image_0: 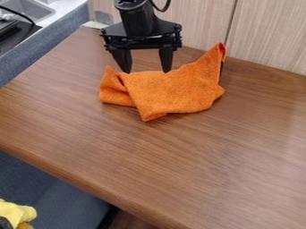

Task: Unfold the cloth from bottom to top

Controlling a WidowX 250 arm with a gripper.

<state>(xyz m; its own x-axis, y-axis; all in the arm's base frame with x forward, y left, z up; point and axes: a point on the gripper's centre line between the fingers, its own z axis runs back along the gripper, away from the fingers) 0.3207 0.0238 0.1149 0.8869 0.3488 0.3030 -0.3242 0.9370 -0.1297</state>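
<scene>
Gripper (144, 71) hangs by the far edge of the crumpled orange cloth (173, 91) on the table (185, 156), 2 fingers spread wide, holding nothing.

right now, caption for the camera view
Open gripper above a crumpled orange cloth on a wooden table

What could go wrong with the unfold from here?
- Wrong grab: the gripper is at the far edge of the orange cloth, jaws apart. The cloth is crumpled, so closing there could pinch several layers and drag it whole.
- Bunching: the cloth's peaked right corner rises near the wall. Unfolding toward the top may push fabric against it.
- Sliding: nothing visible pins the near edge, so the cloth might shift instead of opening.
</scene>
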